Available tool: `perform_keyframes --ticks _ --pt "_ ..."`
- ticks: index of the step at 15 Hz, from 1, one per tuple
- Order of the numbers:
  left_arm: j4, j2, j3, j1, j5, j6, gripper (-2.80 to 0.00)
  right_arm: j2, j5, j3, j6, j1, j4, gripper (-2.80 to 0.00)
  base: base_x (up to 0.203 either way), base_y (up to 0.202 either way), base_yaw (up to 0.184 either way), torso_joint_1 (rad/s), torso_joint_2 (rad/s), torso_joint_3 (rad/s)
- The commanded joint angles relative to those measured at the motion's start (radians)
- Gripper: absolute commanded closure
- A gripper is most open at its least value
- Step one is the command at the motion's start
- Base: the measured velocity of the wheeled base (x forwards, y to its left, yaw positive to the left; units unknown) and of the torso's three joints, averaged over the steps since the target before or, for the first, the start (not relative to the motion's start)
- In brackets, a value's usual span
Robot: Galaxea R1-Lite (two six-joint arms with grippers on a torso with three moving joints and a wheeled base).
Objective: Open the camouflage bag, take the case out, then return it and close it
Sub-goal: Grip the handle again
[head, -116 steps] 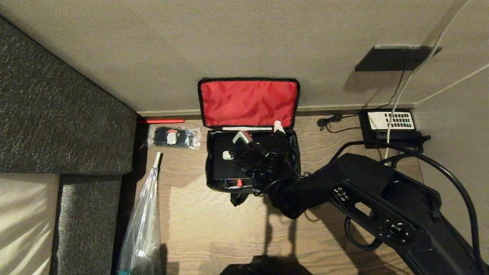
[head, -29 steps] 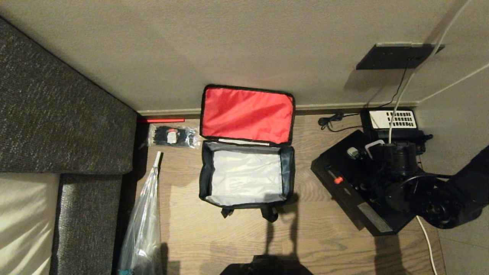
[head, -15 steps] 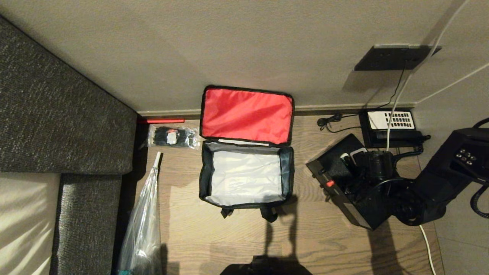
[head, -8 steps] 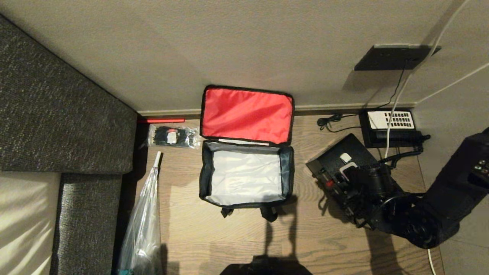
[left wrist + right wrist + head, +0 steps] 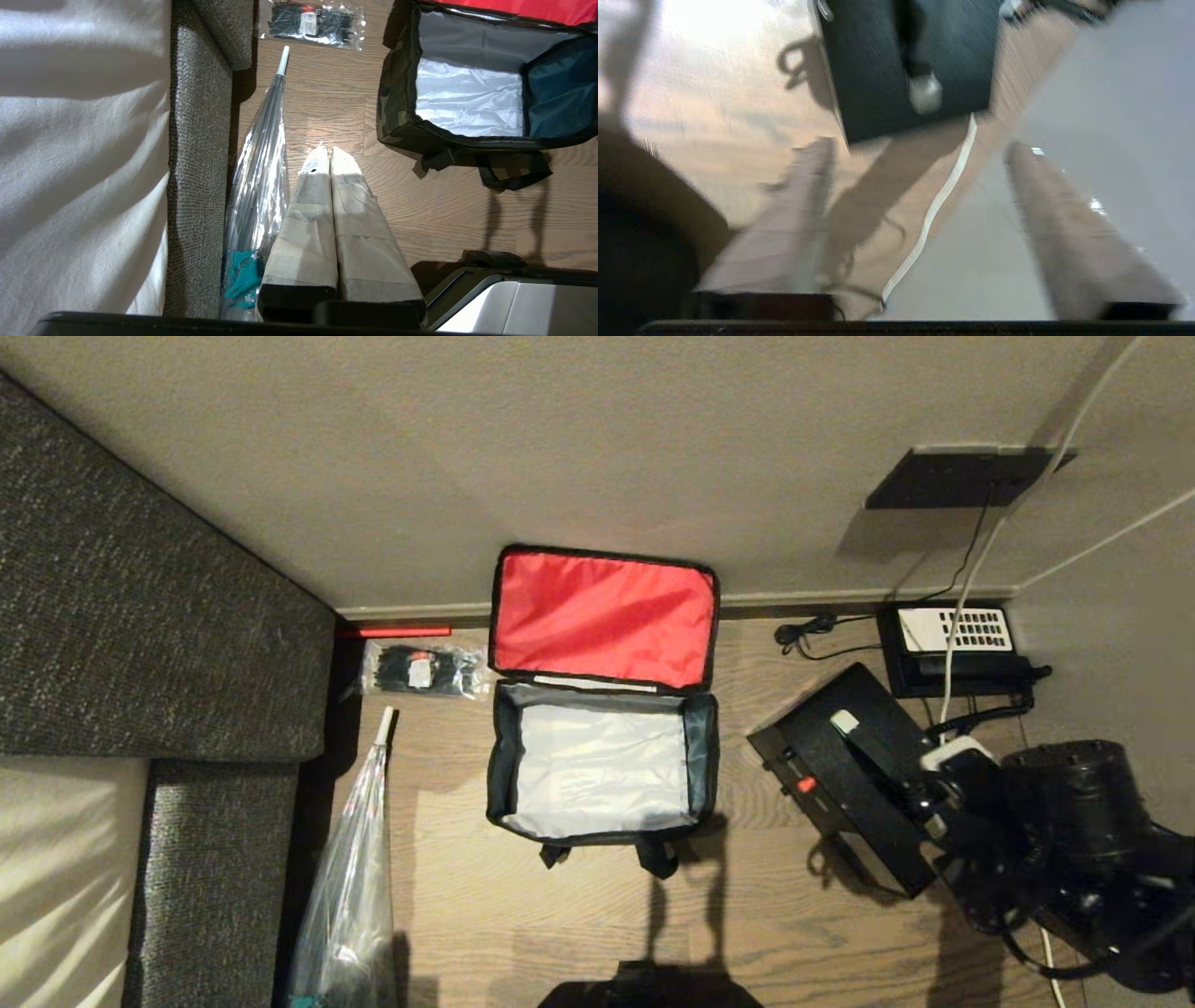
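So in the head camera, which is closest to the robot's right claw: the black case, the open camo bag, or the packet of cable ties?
From the right claw, open at the picture's right:
1. The case, on the floor just beside it.
2. The camouflage bag, open in the middle.
3. The packet of cable ties, beyond the bag, by the sofa.
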Motion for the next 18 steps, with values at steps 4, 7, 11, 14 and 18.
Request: perform_keyframes --ticks 4,7,11,14,18 --pt "0.0 -0.002 0.003 0.0 0.001 0.0 0.0 -0.451 -0.116 0.062 0.151 0.002 0.556 0.0 0.0 0.0 0.0 0.0 0.0 0.0" --pt "0.0 -0.002 0.003 0.0 0.001 0.0 0.0 -0.59 -0.136 0.053 0.18 0.001 0.723 0.0 0.0 0.0 0.0 0.0 0.0 0.0" --pt "0.0 -0.002 0.003 0.0 0.001 0.0 0.0 -0.696 -0.059 0.054 0.179 -0.009 0.754 0.0 0.0 0.0 0.0 0.0 0.0 0.0" --pt "0.0 -0.002 0.003 0.0 0.001 0.0 0.0 -0.731 -0.054 0.048 0.173 -0.032 0.757 0.0 0.0 0.0 0.0 0.0 0.0 0.0" --pt "0.0 -0.002 0.003 0.0 0.001 0.0 0.0 -0.783 -0.041 0.049 0.175 -0.059 0.746 0.0 0.0 0.0 0.0 0.0 0.0 0.0"
